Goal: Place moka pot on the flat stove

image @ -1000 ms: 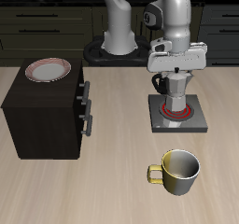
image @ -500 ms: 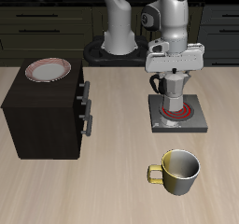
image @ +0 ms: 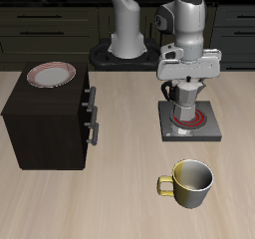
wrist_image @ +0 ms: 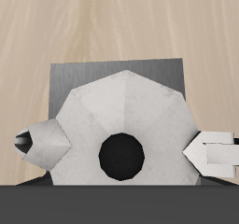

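Exterior view: the two-finger gripper (image: 185,82) is seen clenched on the small silver-grey faceted moka pot (image: 184,96), which is held upright directly over the red spiral coil of the flat dark-grey square stove (image: 189,122). Compared with a second ago, the arm has been lowered slightly and shifted a touch toward the side away from the cabinet; the pot has been carried with it. Whether the pot's base is touching the coil cannot be told from here, though a small gap is suggested.

In the wrist view the grip is confirmed: the pot's pale faceted body (wrist_image: 121,134) is pinched between both fingertips (wrist_image: 210,153), with the grey stove plate (wrist_image: 70,78) showing beyond it. So the carry looks finished and only the set-down and release are judged to remain.

From the stove, the yellowish-rimmed metal mug (image: 189,181) is found at six o'clock, well apart. The large dark cabinet (image: 48,123), a plate (image: 51,76) resting on top, lies at nine o'clock.
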Controlling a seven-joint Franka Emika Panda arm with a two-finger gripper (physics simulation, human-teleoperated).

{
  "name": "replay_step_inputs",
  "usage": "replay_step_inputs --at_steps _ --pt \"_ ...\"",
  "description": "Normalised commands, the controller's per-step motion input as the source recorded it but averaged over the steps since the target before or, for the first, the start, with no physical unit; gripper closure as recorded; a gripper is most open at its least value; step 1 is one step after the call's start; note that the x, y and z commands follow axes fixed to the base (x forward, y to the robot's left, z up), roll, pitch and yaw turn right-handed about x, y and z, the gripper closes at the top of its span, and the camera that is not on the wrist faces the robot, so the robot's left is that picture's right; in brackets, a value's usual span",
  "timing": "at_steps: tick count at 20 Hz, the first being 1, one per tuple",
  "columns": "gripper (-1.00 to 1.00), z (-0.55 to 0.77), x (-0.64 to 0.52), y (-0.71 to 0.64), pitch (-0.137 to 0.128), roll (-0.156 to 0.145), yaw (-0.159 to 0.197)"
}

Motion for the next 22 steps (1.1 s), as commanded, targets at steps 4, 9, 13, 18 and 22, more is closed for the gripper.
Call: replay_step_inputs --at_steps 4,9,13,18,22 --pt "-1.0 0.0 -0.22 0.06 0.027 0.047 -0.011" --pt "-1.0 0.1 -0.05 0.03 -0.017 0.02 0.0" --pt "-1.0 0.09 -0.05 -0.04 -0.012 -0.006 -0.014" --pt "-1.0 0.07 0.0 -0.01 -0.004 0.014 0.016" --pt "-1.0 0.07 -0.03 -0.01 0.003 0.002 -0.018"
